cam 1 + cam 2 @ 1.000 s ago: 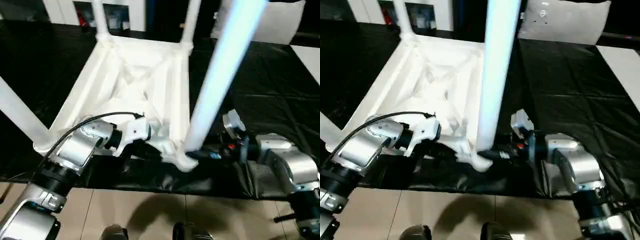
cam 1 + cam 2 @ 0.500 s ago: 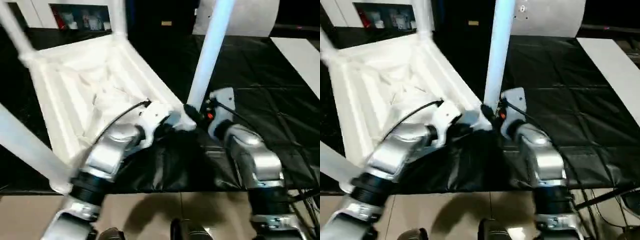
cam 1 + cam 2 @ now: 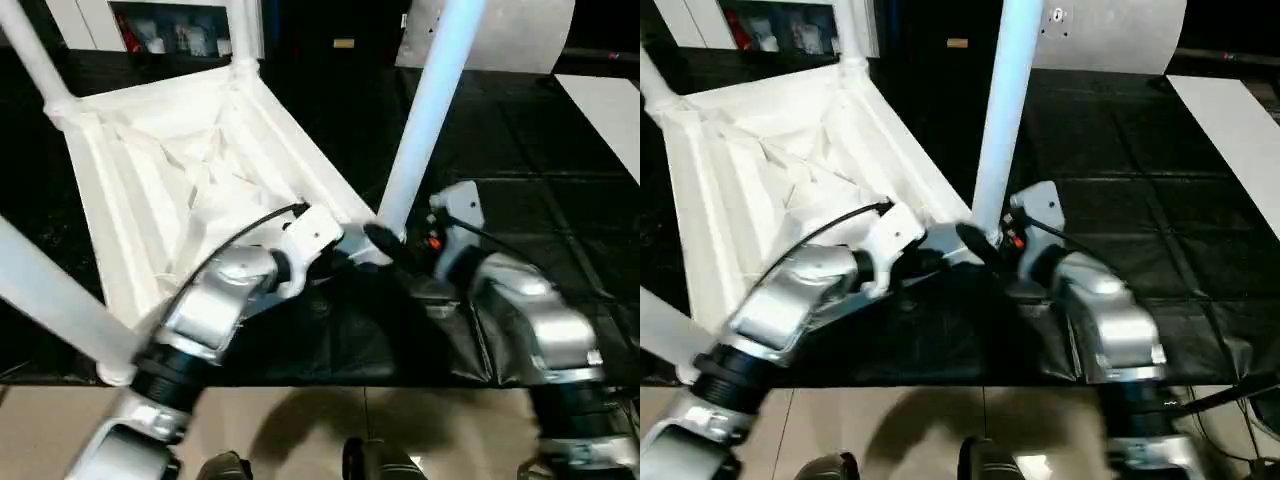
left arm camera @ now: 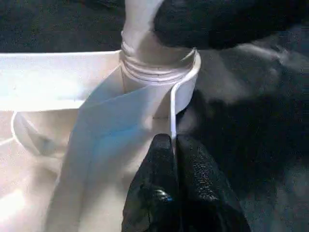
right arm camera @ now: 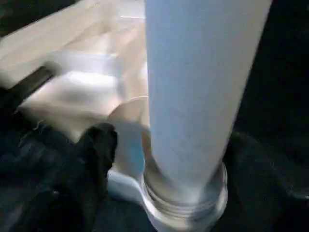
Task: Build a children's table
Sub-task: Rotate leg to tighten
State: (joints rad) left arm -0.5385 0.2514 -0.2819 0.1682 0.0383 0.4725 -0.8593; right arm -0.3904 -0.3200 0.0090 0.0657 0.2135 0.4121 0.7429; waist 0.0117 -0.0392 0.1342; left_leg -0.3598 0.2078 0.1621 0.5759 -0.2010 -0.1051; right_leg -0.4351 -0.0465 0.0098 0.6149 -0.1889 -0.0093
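Black-sheeted desk (image 3: 560, 170) carries the upturned children's table (image 3: 170, 170); left gripper (image 4: 173, 145) pinches its corner-socket rim, right gripper (image 3: 395, 250) spread around the leg (image 3: 425, 110).

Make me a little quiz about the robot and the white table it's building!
1. True or false: the children's table lies upside down, ribbed underside up.
2. How many legs stick up from it?
3. The robot's left hand, by the near corner socket, is: A) shut, B) wide open, C) holding a cup.

Key: 1 true; 2 four; 3 A.
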